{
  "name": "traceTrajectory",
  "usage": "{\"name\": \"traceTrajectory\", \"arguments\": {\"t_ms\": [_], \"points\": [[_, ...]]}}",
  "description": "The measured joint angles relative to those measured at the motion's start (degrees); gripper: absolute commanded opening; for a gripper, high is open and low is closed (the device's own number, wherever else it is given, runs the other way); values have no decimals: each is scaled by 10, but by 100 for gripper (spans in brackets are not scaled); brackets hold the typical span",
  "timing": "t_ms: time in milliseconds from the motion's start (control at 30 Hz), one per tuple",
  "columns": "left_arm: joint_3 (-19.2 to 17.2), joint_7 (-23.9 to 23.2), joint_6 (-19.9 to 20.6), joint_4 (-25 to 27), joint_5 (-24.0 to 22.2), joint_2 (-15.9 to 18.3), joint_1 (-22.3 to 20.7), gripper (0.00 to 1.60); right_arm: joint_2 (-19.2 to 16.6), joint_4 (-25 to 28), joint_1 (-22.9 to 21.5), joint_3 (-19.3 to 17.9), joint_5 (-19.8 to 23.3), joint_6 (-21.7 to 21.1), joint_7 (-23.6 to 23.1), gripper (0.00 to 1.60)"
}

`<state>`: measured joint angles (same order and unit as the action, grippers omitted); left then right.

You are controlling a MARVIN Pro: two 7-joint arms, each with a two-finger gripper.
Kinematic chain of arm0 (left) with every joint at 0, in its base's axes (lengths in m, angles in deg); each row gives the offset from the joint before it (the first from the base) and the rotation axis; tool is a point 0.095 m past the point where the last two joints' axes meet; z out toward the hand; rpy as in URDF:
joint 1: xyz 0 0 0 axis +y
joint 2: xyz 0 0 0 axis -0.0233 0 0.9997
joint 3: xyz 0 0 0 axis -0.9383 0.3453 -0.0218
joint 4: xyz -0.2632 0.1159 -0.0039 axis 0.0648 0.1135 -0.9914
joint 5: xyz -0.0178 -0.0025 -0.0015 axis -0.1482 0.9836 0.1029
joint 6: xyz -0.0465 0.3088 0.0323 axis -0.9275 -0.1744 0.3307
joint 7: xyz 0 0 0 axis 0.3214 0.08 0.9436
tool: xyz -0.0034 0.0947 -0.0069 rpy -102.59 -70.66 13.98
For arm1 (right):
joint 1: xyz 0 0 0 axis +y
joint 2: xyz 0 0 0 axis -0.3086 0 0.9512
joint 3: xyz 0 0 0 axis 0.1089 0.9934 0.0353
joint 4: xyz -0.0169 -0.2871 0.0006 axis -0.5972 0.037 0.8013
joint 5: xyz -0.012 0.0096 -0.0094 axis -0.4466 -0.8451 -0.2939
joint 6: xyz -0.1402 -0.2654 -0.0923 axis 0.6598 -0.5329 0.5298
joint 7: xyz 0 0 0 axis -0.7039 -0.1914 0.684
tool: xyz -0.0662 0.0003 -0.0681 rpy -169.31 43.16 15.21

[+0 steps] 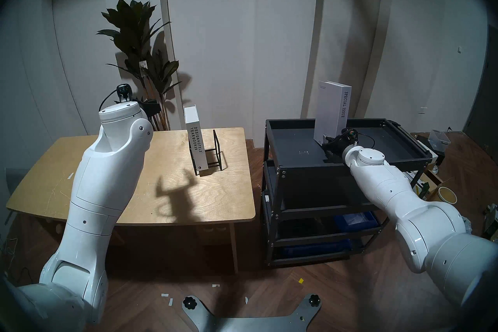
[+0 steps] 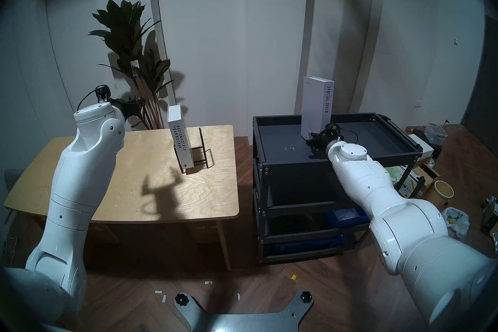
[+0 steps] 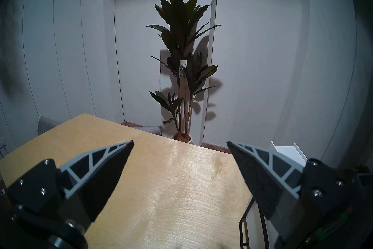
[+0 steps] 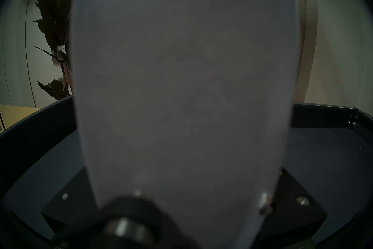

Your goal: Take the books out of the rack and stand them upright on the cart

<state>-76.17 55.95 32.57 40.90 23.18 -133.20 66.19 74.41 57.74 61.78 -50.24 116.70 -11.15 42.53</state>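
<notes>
The taller white-grey book [image 1: 332, 110], spine reading "SPECIAL ISSUE", is upright in the black cart's [image 1: 291, 121] top tray. My right gripper [image 1: 327, 141] is shut on its lower end. In the right wrist view this book [image 4: 181, 80] fills the middle and hides the fingers. The shorter book [image 1: 196, 142], "DESIGN HOTELS YEARBOOK 09", leans at the left end of the black wire rack [image 1: 217, 147] on the wooden table [image 1: 167, 156]. My left gripper [image 3: 180, 142] is open and empty above the table's middle, with the short book [image 3: 288, 153] and rack [image 3: 242, 228] to its right.
A tall potted plant [image 1: 134, 40] stands behind the table against the wall. The cart has a side handle [image 1: 412, 134] on its right and blue bins [image 1: 355, 218] on a lower shelf. Boxes and clutter [image 1: 444, 188] lie on the floor to the cart's right.
</notes>
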Motion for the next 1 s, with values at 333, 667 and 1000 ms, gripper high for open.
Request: {"name": "traceTrajectory", "arguments": {"t_ms": [333,667,1000], "points": [[1,1,2,3,0,2,2,160,2,-4,-3,-3,6,-6,5,0],[1,2,4,1,0,3,3,160,4,-4,-3,-6,11,-12,11,0],[1,1,5,-3,0,3,5,160,5,-4,-3,-7,15,-17,17,36]]}}
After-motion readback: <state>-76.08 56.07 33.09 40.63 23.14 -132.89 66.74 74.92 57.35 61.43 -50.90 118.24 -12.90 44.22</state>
